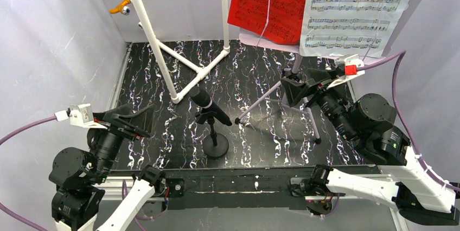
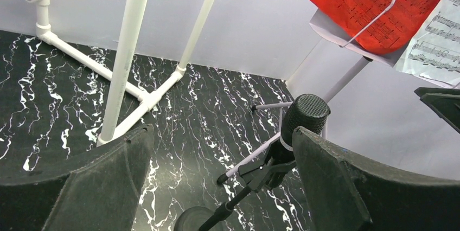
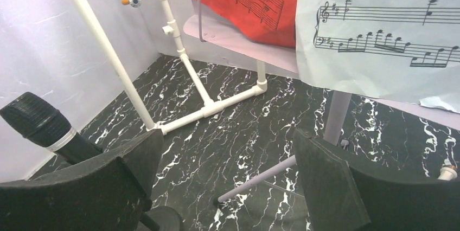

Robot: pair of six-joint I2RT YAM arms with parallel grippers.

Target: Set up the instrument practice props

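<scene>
While the red music sheet (image 1: 268, 3) and white music sheet (image 1: 358, 8) lean side by side on the lilac music stand (image 1: 296, 64) at one o'clock, seemingly so both can be read, the microphone (image 1: 202, 100) stands mid-counter (image 1: 163, 79) on its round base, near one tripod leg. Left hand (image 1: 146, 122) at eight o'clock and right hand (image 1: 295, 89) at three o'clock, beside the stand's pole, are released and empty. White pipe frame (image 1: 146, 30): eleven o'clock.

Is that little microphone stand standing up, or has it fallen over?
Standing. Its round base sits flat on the table, the stem rises from it, and the microphone is angled in its clip.
</scene>
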